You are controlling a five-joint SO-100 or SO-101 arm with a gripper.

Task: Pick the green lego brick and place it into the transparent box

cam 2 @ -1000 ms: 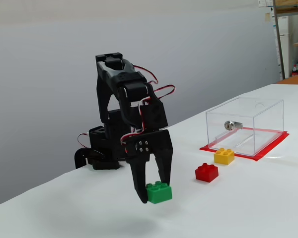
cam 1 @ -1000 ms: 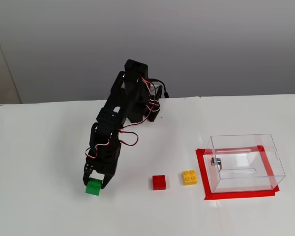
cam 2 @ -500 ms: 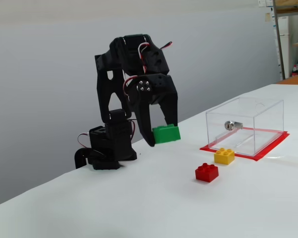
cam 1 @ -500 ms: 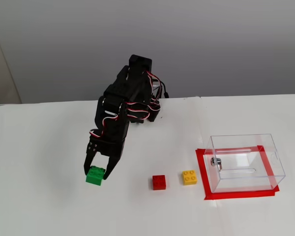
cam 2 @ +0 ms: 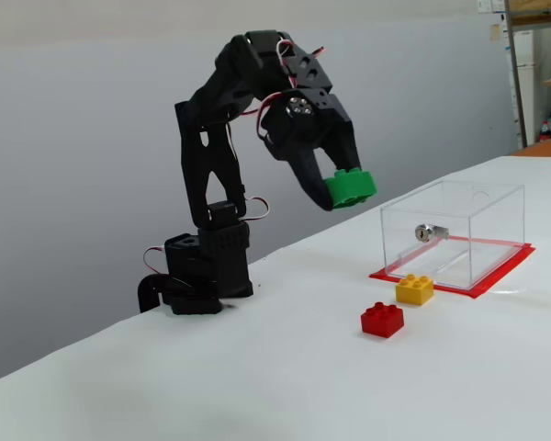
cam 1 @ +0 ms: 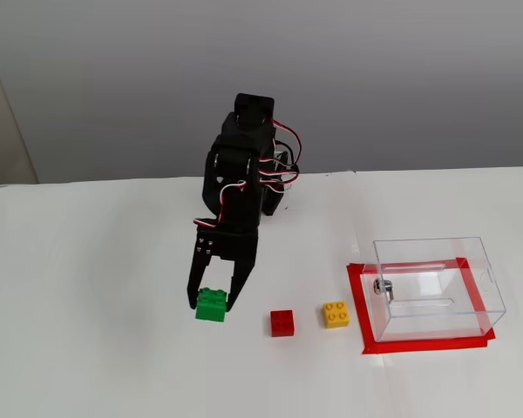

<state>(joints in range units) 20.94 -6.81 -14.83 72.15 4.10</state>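
The end effector (cam 2: 347, 188) is clamped on the green lego brick (cam 2: 351, 187), which sits between the two black fingertips and hangs in the air, clear of the white tabletop (cam 2: 349, 386). In the side-on fixed view the brick is tilted, studs up and toward the left, at about the height of the top of the transparent box (cam 2: 452, 231) and to the left of it, apart from its near wall. In the higher fixed view the end effector (cam 1: 211, 300) points down toward the front edge of the tabletop (cam 1: 87, 287), with the green lego brick (cam 1: 211, 305) at its tip.

The transparent box (cam 1: 436, 287) stands on a red taped rectangle (cam 1: 423, 344) near the right edge of the tabletop, a small metal knob (cam 1: 382, 286) showing on its left wall. Between the held brick and the box, a red brick (cam 1: 282, 322) and a yellow brick (cam 1: 336, 313) rest on the tabletop side by side, close but not touching, the yellow one just beside the tape. The arm's base (cam 2: 197, 276) sits toward the back edge.
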